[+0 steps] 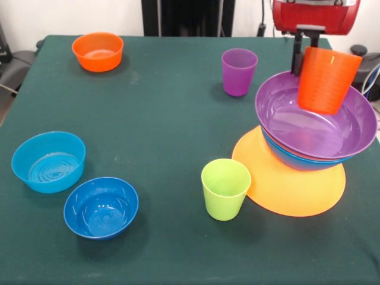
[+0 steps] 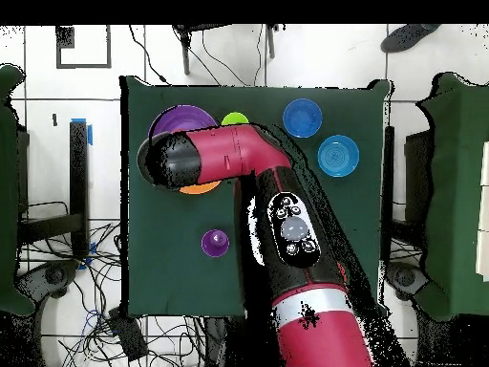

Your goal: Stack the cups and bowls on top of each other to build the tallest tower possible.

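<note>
In the front view my gripper (image 1: 304,59) is shut on the orange cup (image 1: 328,80). It holds the cup upright and slightly tilted over the inside of the large purple bowl (image 1: 314,127). One black finger (image 1: 297,58) shows at the cup's left; the other is hidden. The purple bowl sits in the large blue bowl (image 1: 297,160), and both rest tilted on the upturned orange-yellow bowl (image 1: 291,184). The purple cup (image 1: 239,71) and the lime green cup (image 1: 225,189) stand alone. The yellow cup is out of view. In the overhead view the arm (image 2: 220,158) hides the gripper and most of the tower.
The small orange bowl (image 1: 98,51) sits at the far left. The light blue straight-sided bowl (image 1: 48,161) and the small dark blue bowl (image 1: 101,207) sit at the near left. The overhead view shows the purple cup (image 2: 215,242) and both blue bowls (image 2: 302,118), (image 2: 338,156).
</note>
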